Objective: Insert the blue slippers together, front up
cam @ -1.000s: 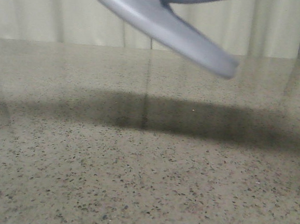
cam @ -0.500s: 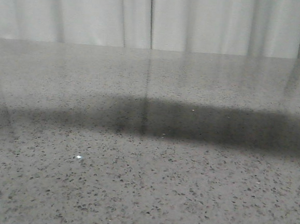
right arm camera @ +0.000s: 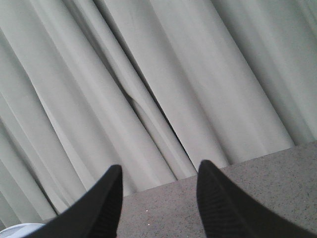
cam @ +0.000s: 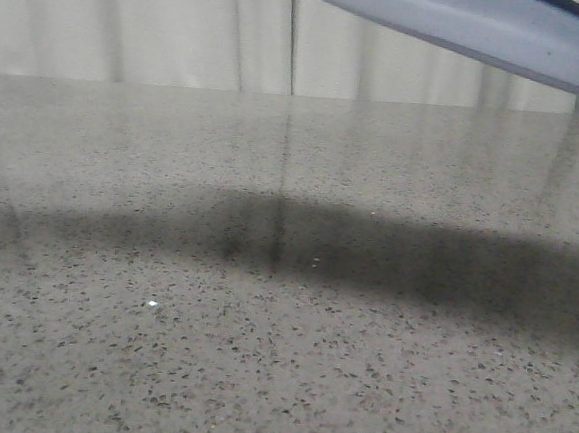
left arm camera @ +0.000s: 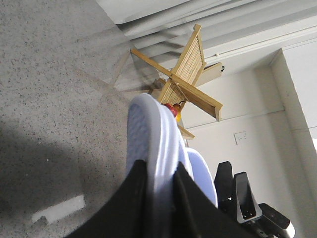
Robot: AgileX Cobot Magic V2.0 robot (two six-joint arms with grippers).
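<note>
In the left wrist view my left gripper is shut on the thick sole edge of one pale blue slipper, held up off the table. The second blue slipper shows just behind it, close against the first. The right gripper's black fingers stand beside that pair. In the front view a pale blue slipper sole hangs along the top right edge, above the table. My right gripper is open and empty, facing the curtain. A sliver of pale slipper shows at that view's lower corner.
The speckled grey stone table fills the front view, with a broad shadow across its middle. A pale curtain hangs behind it. A wooden slatted rack stands at the table's edge. A bright patch of light falls on the table.
One second ago a slipper hung tilted at the top centre of the front view. Half a second ago it was out of view. Now a slipper shows at the top right.
</note>
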